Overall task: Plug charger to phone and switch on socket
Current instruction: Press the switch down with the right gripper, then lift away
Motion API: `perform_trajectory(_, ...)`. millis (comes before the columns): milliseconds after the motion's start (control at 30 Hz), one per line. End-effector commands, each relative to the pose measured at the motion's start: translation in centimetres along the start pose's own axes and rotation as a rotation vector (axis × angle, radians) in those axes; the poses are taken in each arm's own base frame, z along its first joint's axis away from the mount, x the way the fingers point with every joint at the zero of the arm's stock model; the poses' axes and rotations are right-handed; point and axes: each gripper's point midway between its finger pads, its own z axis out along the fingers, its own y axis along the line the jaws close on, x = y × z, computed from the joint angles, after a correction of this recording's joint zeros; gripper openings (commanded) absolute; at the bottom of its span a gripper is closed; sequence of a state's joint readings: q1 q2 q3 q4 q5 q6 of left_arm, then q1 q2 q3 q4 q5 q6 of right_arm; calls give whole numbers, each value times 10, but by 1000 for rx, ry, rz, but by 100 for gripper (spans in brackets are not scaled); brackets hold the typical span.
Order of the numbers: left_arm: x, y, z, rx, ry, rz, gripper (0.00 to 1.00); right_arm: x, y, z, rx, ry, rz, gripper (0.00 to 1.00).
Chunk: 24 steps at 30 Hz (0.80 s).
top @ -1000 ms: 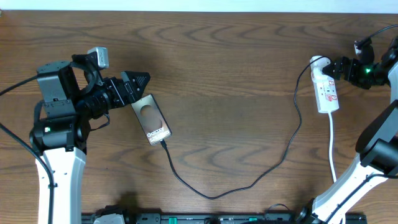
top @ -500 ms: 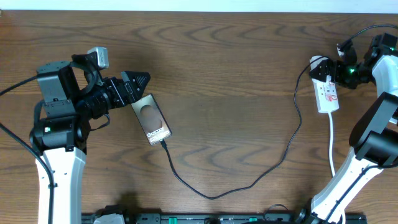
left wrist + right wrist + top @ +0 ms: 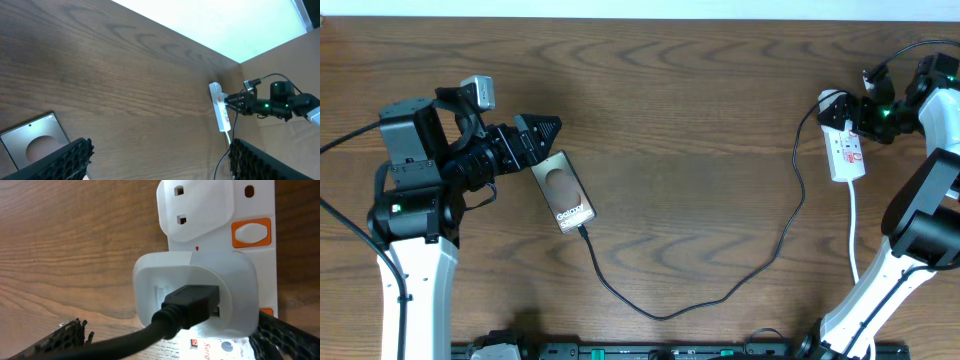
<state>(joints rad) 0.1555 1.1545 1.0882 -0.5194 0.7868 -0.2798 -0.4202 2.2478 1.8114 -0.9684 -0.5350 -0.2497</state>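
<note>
Brown wood-grain tabletop [image 3: 680, 120] underneath. At 9 o'clock, left claw [image 3: 545, 143] released, fingers spread just beside small silver rectangular phone [image 3: 563, 190]. Long thin black charger cable [image 3: 665, 314] touching phone's lower end, looping through 6 o'clock to white elongated power-strip socket [image 3: 845, 150] at 2 o'clock. Right claw [image 3: 855, 112] released, straddling rounded white plug [image 3: 195, 295].

Robot lab: arms [image 3: 415, 200] at wooden table [image 3: 700, 120]

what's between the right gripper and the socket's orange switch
Nothing visible covers the orange switch on the socket. The white adapter, with the charger plugged into it, sits right beside the switch and nearer the open right gripper, so the fingers would likely have to pass its edge.
</note>
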Motion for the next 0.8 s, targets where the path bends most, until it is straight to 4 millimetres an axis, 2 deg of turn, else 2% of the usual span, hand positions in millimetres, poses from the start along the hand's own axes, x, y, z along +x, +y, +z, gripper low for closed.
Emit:
perform_trajectory(0,-2,-2,-1,6,-4,17,89,-1,14,8,-48,14,21,99)
perform_trajectory(633,1,-1,-1,1,9,4,89,8,19,16,-56,41,44,99)
perform_trajectory(767,1,-1,-1,1,9,4,89,14,19,20,-59,58,55,99)
